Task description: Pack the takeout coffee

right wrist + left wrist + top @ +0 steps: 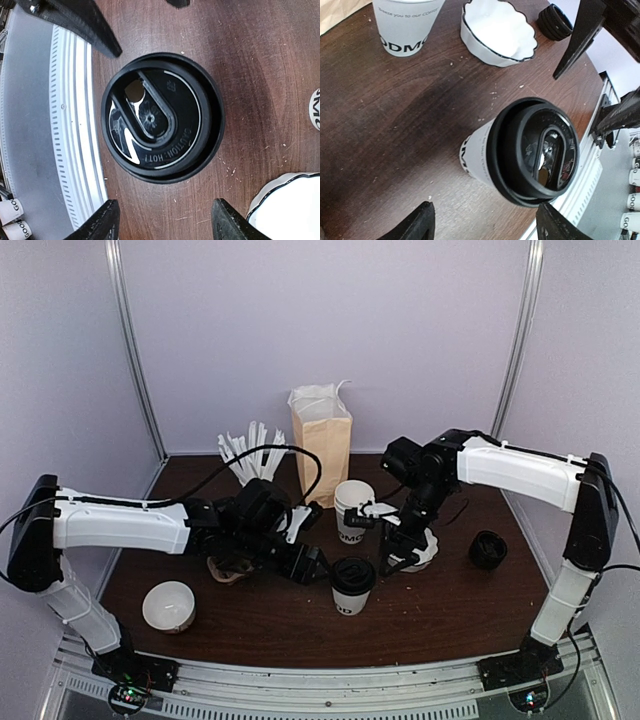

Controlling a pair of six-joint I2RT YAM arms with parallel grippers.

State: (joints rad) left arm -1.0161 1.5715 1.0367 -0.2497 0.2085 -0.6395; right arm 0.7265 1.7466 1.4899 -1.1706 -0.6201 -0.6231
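- Black fingers [417, 225] of the left pincer [485, 207] fill the bottom of the left wrist view. They stand wide apart with only bare wood between them, gripping nothing.
- Just beyond those tips stands the takeout coffee [520, 150], a white paper cup with dark lettering and a black domed plastic lid. It is upright on the dark brown wooden counter [395, 125], around the middle and toward the near edge.
- From above the cup, the right pincer [165, 207] looks straight down onto the lid, where "CAUTION: HOT" can be read. Its fingers [102, 222] are also spread, the lid lies past their tips rather than between them, and it holds nothing.
- In the top view the coffee sits between the two pincers: the left one just beside it on the left, the right one just to its far right.
- Under the right pincer lies a scalloped white bowl [480, 50] with a dark rim, near the coffee but apart from it.
- A stack of lidless white paper cups [352, 508] with dark print stands upright just far of the coffee, not touching it.
- Farther back, a tall brown paper bag [322, 435] stands upright with its top open.
- Left of the bag fans out a bundle of thin white pieces [250, 452]; what they are I cannot tell.
- To the right, well apart from the coffee, rests a small black ribbed stack [488, 550].
- At the near left sits a round white bowl-like thing [168, 605].
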